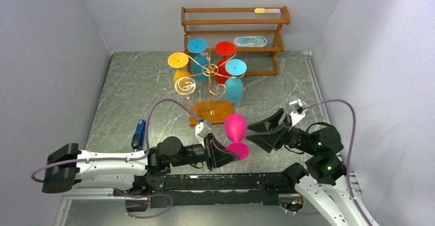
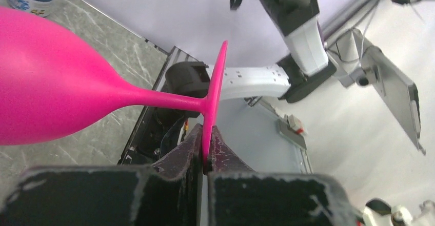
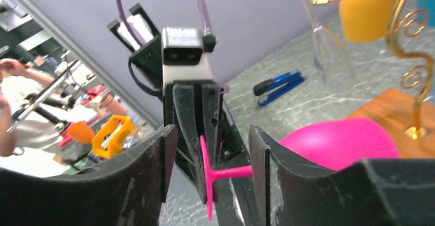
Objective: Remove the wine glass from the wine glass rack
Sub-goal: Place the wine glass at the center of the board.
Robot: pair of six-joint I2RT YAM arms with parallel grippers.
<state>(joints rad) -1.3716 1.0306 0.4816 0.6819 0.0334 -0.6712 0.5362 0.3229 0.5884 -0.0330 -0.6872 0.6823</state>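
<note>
A pink wine glass (image 1: 235,126) lies sideways in the air in front of the wine glass rack (image 1: 211,72), clear of its gold scroll arms. My left gripper (image 1: 229,157) is shut on the rim of the glass's flat foot (image 2: 215,82); its dark fingers (image 2: 187,149) pinch the disc from both sides. My right gripper (image 3: 213,144) stands open on the glass's right, its two fingers apart with the foot (image 3: 205,177) and thin stem showing in the gap between them. The pink bowl (image 3: 341,141) bulges behind its right finger. The rack's wooden base (image 3: 395,113) is just beyond.
Yellow (image 1: 178,62), red (image 1: 224,49) and two blue glasses (image 1: 234,80) and a clear one (image 3: 328,46) hang on the rack. A three-tier wooden shelf (image 1: 233,36) stands against the back wall. A blue stapler (image 1: 139,131) lies just behind the left arm.
</note>
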